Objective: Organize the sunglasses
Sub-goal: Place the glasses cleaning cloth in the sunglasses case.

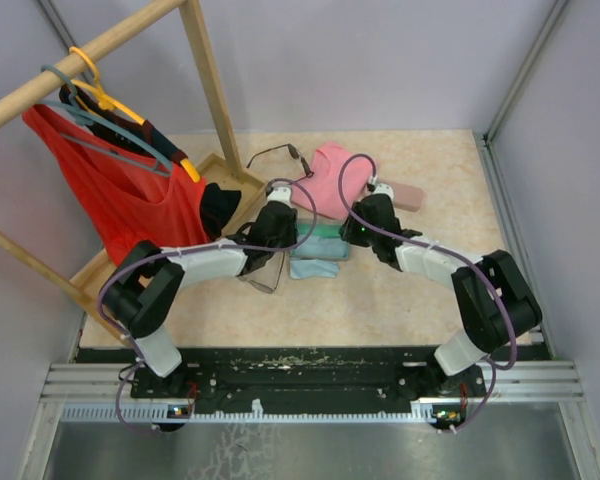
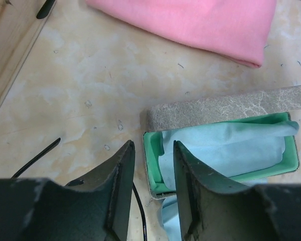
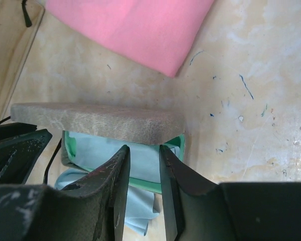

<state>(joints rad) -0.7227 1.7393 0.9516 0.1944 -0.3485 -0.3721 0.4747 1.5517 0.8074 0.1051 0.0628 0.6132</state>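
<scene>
A grey case point(image 1: 320, 240) with green lining lies open mid-table, a light-blue cloth point(image 2: 226, 145) stuffed in it and another on the table in front of it. One pair of sunglasses point(image 1: 263, 277) lies under my left forearm; its thin black arm point(image 2: 139, 211) runs between my left fingers. The other pair of sunglasses point(image 1: 277, 153) rests at the back by the wooden base. My left gripper point(image 2: 153, 150) is open, straddling the case's left end. My right gripper point(image 3: 143, 155) is open above the cloth at the case's right end, with nothing pinched.
A pink cloth point(image 1: 330, 180) lies just behind the case, and a pink case point(image 1: 405, 192) sits to its right. A wooden rack point(image 1: 205, 70) with a red garment point(image 1: 120, 195) on hangers fills the left side; its base point(image 1: 220, 175) is close to my left gripper.
</scene>
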